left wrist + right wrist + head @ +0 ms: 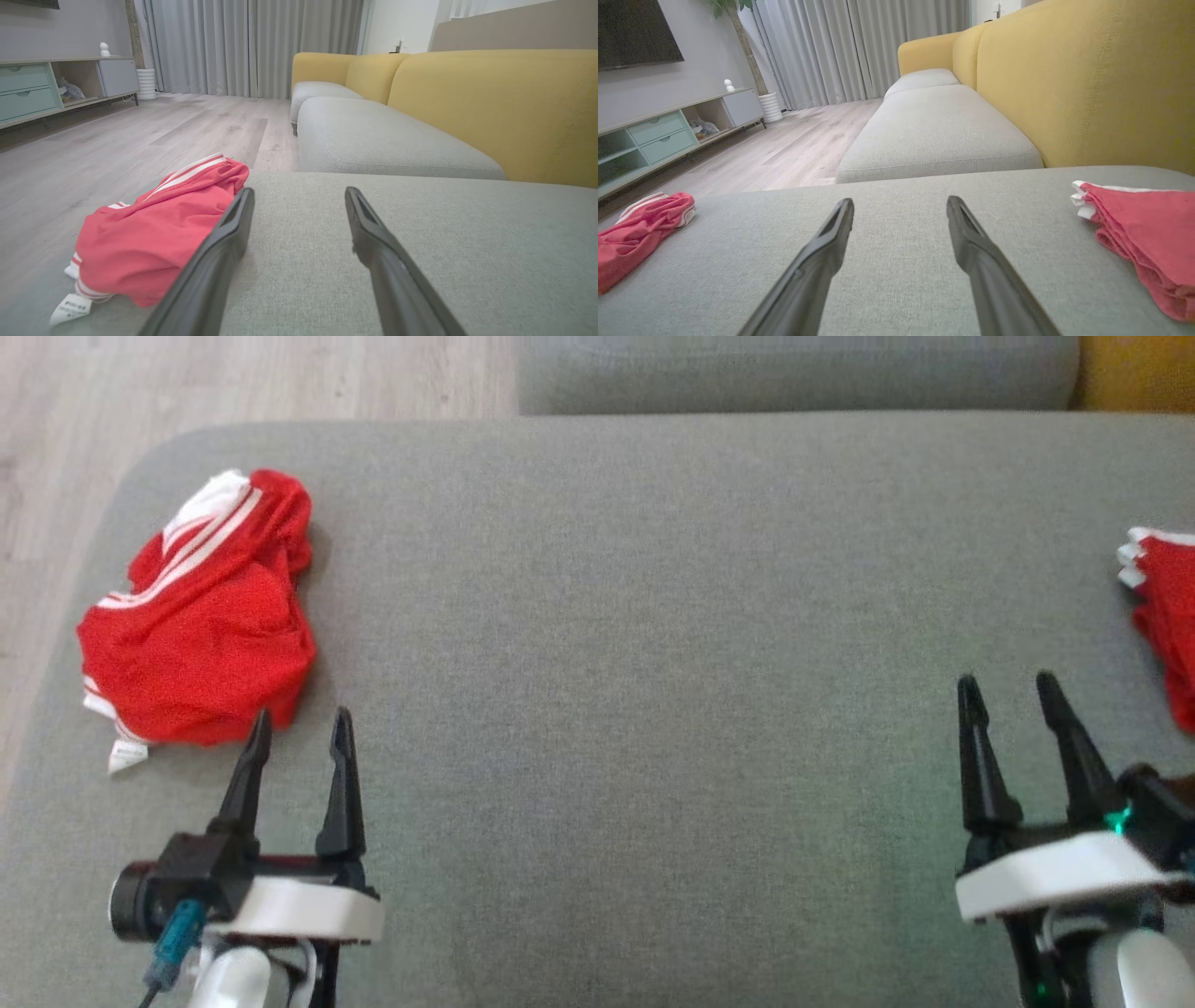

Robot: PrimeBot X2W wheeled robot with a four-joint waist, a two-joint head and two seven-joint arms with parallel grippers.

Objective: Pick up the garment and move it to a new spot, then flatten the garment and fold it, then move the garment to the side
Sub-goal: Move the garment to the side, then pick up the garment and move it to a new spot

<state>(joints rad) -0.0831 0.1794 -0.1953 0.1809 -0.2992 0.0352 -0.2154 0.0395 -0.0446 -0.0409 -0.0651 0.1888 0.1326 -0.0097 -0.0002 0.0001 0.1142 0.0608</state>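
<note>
A crumpled red garment [201, 616] with white stripes lies at the upper left of the head view on the grey cushion [635, 616], just above the left gripper [302, 713], spread and empty. The right gripper [1005, 679], lower right, is likewise released, near a folded red garment [1167, 625] at the right edge.

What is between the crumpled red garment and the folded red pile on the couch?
Bare grey seat cushion, as the head view shows. The open left pincer and right pincer poke into that stretch from its near side.
</note>
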